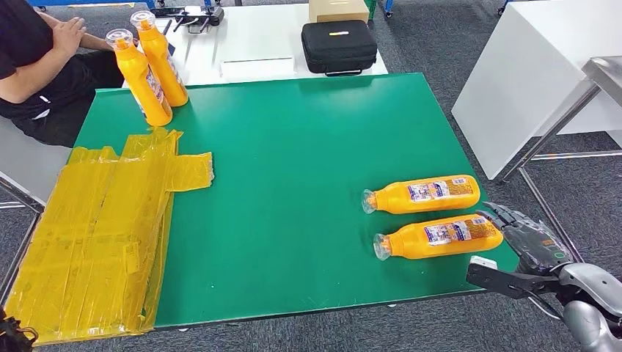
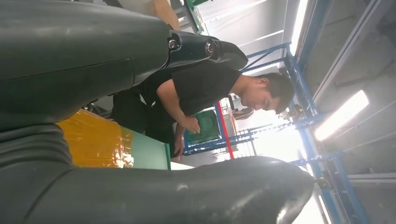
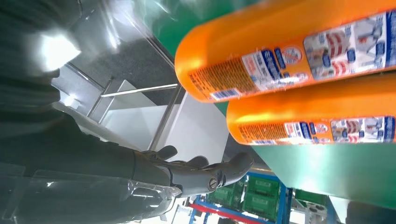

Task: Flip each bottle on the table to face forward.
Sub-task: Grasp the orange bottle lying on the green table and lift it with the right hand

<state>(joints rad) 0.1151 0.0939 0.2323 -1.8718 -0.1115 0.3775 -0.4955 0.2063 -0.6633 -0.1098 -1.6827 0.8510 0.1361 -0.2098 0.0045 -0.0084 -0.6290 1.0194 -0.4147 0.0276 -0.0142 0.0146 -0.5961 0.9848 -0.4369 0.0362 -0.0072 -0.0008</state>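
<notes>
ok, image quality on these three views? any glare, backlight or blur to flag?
Head view: even light, sharp, soft sheen on the yellow plastic sheet. Left wrist view: strongly backlit, ceiling lights blown out, left hand dark and very close. Right wrist view: glare patch near its left edge, nearer lying bottle close and slightly soft, right hand against a bright background.

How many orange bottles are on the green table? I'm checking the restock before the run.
4. Two standing bottles are at the far left corner near a person; two lying bottles are near the right edge, by the right hand. None seem hidden.
</notes>
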